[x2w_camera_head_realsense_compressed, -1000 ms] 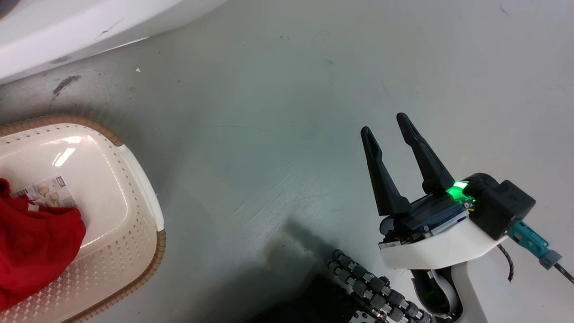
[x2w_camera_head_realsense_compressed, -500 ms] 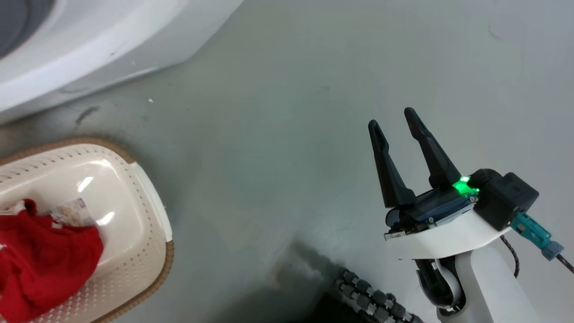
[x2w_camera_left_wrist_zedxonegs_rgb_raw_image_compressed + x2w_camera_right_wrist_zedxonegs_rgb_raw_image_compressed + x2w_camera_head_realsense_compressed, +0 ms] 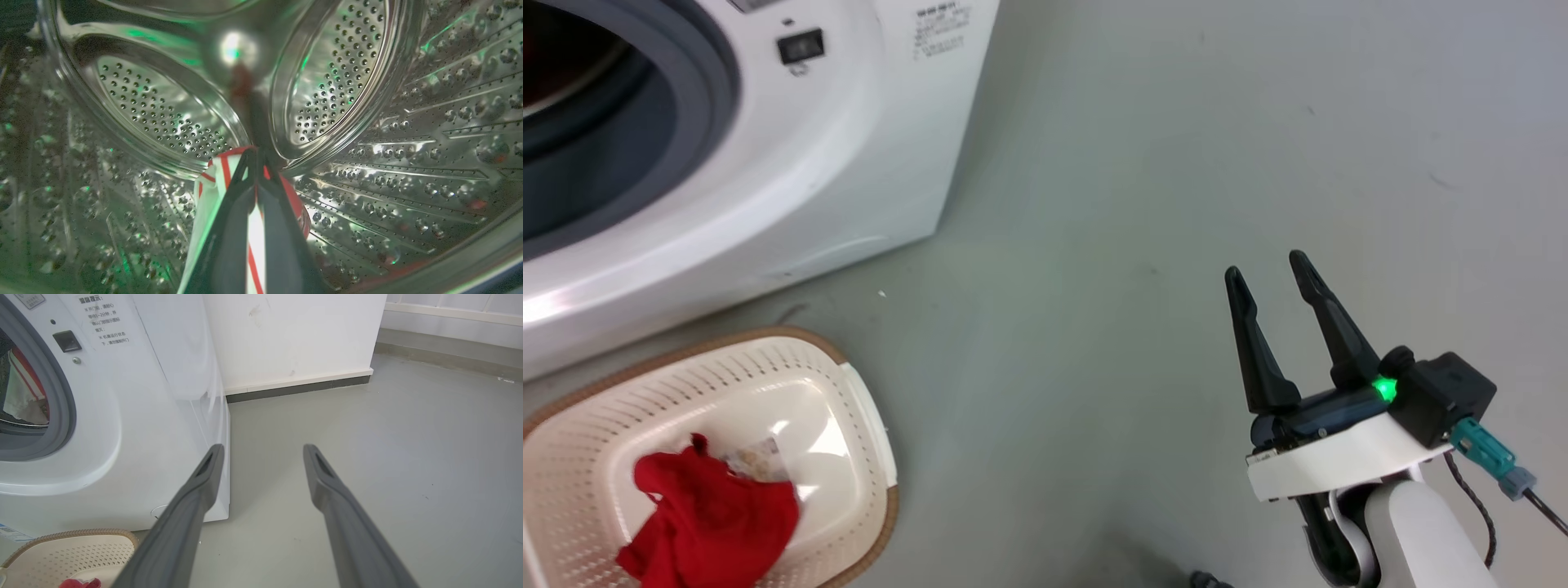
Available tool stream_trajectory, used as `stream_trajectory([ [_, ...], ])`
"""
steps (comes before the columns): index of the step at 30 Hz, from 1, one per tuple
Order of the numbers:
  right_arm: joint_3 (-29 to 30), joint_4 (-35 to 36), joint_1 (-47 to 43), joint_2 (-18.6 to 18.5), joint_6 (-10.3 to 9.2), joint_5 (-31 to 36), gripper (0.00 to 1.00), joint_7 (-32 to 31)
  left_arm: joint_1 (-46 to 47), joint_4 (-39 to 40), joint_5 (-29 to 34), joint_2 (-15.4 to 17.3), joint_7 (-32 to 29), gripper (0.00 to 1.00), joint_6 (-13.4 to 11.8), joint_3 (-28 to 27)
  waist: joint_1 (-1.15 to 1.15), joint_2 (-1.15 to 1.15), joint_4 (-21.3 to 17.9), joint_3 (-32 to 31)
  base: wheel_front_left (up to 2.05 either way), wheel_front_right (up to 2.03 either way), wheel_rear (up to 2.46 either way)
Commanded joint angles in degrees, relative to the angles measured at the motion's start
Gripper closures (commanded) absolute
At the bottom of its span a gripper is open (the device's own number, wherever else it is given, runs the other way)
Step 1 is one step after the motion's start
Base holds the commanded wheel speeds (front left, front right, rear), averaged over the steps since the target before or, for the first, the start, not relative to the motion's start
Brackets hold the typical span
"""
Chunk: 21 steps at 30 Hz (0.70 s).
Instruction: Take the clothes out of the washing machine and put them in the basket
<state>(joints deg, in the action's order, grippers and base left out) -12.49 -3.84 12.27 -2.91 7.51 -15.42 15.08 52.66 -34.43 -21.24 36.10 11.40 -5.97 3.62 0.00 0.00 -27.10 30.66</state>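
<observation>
The white washing machine [image 3: 809,163] stands at the upper left of the head view with its grey-rimmed porthole [image 3: 698,106] uncovered. Inside the steel drum [image 3: 408,163], my left gripper [image 3: 255,157] is shut on a red garment with white stripes [image 3: 218,175]. That striped cloth [image 3: 22,388] also shows through the porthole in the right wrist view. The cream basket [image 3: 870,416] sits on the floor below the machine, with one red garment [image 3: 715,523] lying in it. My right gripper [image 3: 1264,268] hangs open over bare floor, well right of the basket, holding nothing.
Grey floor [image 3: 1094,245] spreads between the basket and my right arm. A white wall [image 3: 294,330] with a dark skirting runs behind the machine's right side. A black latch [image 3: 800,47] and a text sticker sit beside the porthole.
The head camera has swung up, so the washing machine's front and porthole have come into view and the basket sits lower in frame. The right gripper stays open but has risen.
</observation>
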Motion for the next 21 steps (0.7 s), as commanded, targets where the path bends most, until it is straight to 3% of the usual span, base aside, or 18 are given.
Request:
stream_trajectory([
  [1, 0.5, -0.4, -0.9, 0.1, -0.05, 0.6, 0.00, 0.1, -2.0, -0.2, -0.6, -0.9, 1.1, 1.00, 0.4, -0.1, 0.00, 0.00, 2.6, -4.2, 0.00, 0.00, 0.00],
  [8, 2.0, -1.7, -3.0, 0.0, -0.05, 2.6, 0.00, 0.1, -10.2, 2.8, -2.6, -4.6, 3.6, 1.00, 1.8, -1.1, 0.00, 0.00, 6.0, -10.4, 0.00, 0.00, 0.00],
  [15, 3.1, -2.4, -5.2, 0.1, -0.04, 4.1, 0.00, -0.9, -19.8, 14.2, -1.1, -9.1, 3.9, 1.00, -0.4, -0.7, 0.00, 0.00, 9.4, -16.2, 0.00, 0.00, 0.00],
  [21, 3.8, -1.7, -6.7, 0.1, -0.04, 5.0, 0.00, -2.4, -26.4, 23.7, -0.3, -10.5, 3.8, 1.00, -2.2, -0.2, 0.00, 0.00, 11.1, -19.4, 0.00, 0.00, 0.00],
])
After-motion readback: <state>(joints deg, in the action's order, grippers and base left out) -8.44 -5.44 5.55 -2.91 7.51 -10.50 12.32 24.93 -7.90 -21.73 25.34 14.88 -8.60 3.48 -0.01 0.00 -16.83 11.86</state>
